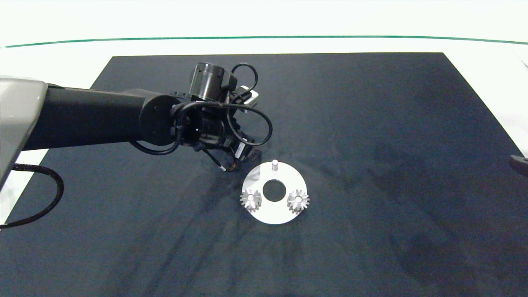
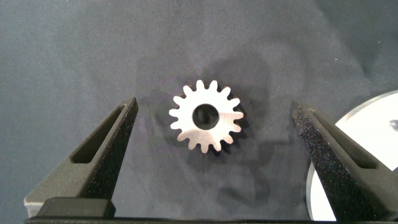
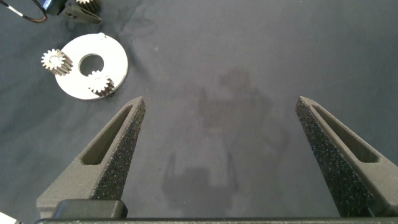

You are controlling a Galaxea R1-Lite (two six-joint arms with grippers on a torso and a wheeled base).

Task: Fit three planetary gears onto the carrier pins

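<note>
Left wrist view, item one: I see a loose gear [image 2: 206,116] lying flat on the dark mat [image 2: 93,50], centred between the fingers of my left gripper [image 2: 214,140], whose jaws stand wide and touch nothing. Item two: the white disc [image 1: 274,194], near the mat's middle, its rim just beside that gripper. Two gears sit on its pins, one on the side toward the mat's left edge [image 1: 250,199], one toward the right edge [image 1: 298,200]. The third pin [image 1: 274,164], on the far side of the disc, is bare. Item three: my right gripper [image 3: 217,162], jaws wide, empty, by the mat's right edge, well apart from the disc.
</note>
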